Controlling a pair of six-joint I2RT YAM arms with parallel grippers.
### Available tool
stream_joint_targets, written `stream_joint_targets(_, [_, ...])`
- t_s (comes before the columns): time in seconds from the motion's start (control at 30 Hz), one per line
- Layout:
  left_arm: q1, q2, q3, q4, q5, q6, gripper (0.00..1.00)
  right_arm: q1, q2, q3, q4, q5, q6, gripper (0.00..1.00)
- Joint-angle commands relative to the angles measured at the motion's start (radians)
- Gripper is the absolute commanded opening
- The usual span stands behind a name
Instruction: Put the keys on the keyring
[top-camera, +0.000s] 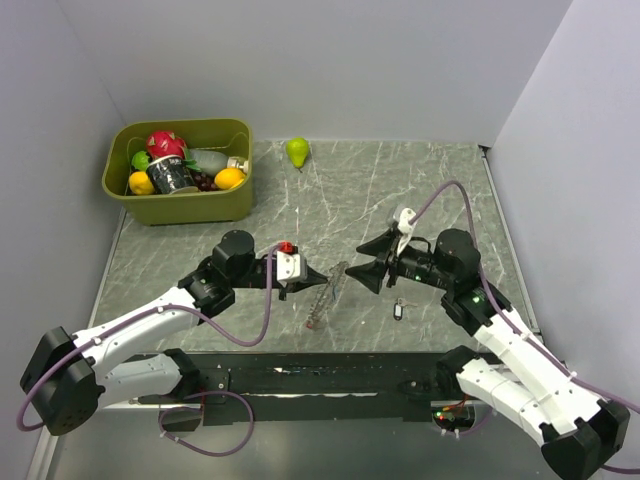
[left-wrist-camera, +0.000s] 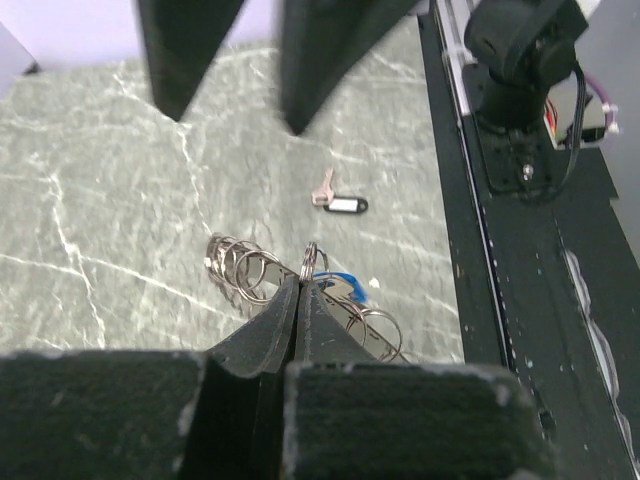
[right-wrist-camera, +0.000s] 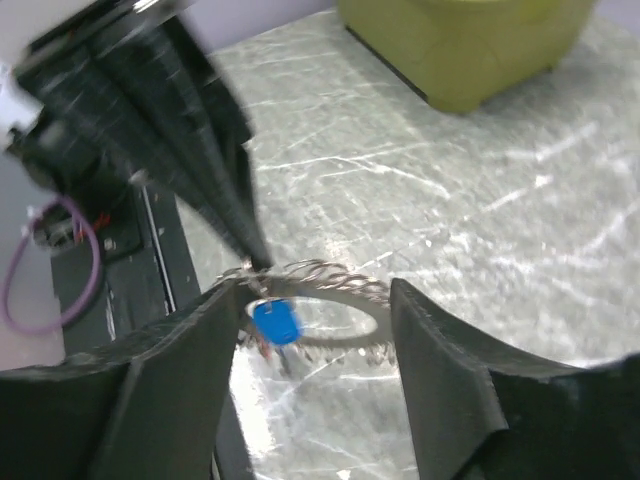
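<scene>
keyring (top-camera: 328, 292): thin, light, probably slippery, so I'm guessing pinching the rim is safest
left gripper (left-wrist-camera: 302, 290): is clamping the keyring
right gripper (right-wrist-camera: 318, 300): is gaping beside it

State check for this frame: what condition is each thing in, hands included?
keyring: pinched at its rim by the left hand.
left hand: shut on the keyring.
right hand: open, fingers beside the keyring.
blue-tagged key: at the keyring; threaded or not, cannot tell.
dark-tagged key: loose on the table, apart from the keyring.
green bin: upright, holding fruit.
pear: on the table, outside the bin.
</scene>
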Motion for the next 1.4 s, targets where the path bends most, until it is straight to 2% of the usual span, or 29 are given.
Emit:
stream_joint_targets(0.0, [0.003,-0.025,0.046,-0.016,0.014,0.062,0.01,-0.031,0.059,0.036,0.014,0.068,0.174,0.70])
stream_joint_targets(0.1, [0.003,-0.019,0.033,-0.010,0.003,0.062,0.01,-0.031,0.111,0.047,-0.005,0.083,0.239,0.70])
stream_joint_targets(0.27, [0.000,0.023,0.003,0.046,0.014,0.034,0.01,-0.032,0.119,0.028,-0.046,0.166,0.302,0.80])
stream_joint_targets(0.53, [-0.008,0.147,-0.026,0.152,0.042,0.001,0.01,-0.032,0.121,0.016,-0.149,0.244,0.368,0.82])
stream_joint_targets(0.83, [-0.023,0.254,-0.017,0.215,0.071,-0.012,0.01,-0.052,0.131,-0.018,-0.223,0.218,0.432,0.76])
stream_joint_targets(1.37, [-0.073,0.274,-0.023,0.174,0.026,0.017,0.01,-0.068,0.260,-0.030,-0.136,0.074,0.494,0.60])
